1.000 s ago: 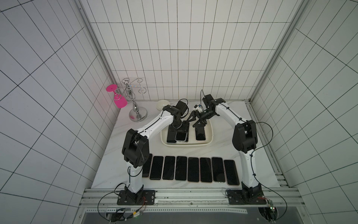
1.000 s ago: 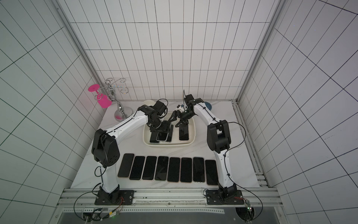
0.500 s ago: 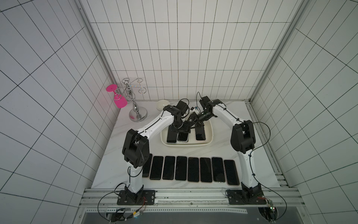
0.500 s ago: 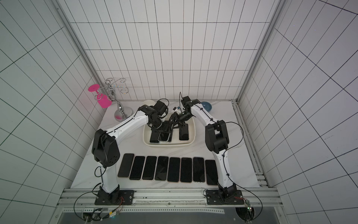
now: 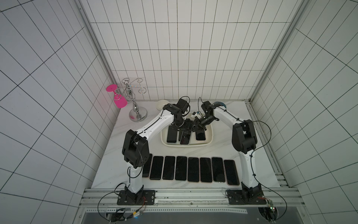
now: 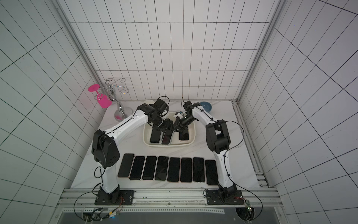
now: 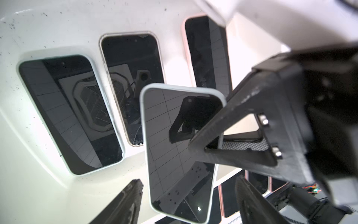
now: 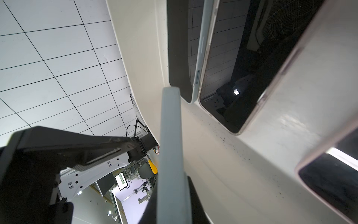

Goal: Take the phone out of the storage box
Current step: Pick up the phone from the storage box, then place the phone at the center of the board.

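Jaws of your right gripper had just shut from wide onto the pale-blue-cased, black-screened phone, tilted up inside the cream-white plastic storage box. Your left gripper stood wide, empty. Lift-out looked ready.

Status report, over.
Right gripper jaws shut on phone; left gripper jaws open, flanking it. Phone tilted above storage box floor, not out. Three more phones lie beneath.

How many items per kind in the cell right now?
Phones: 12, with 8 in the table row, 3 flat phones in the storage box, 1 lifted phone in the right pincer
Bowls: 2, white bowl, blue bowl
Pink goblet: 1
Metal rack: 1
Storage box: 1
Total: 17
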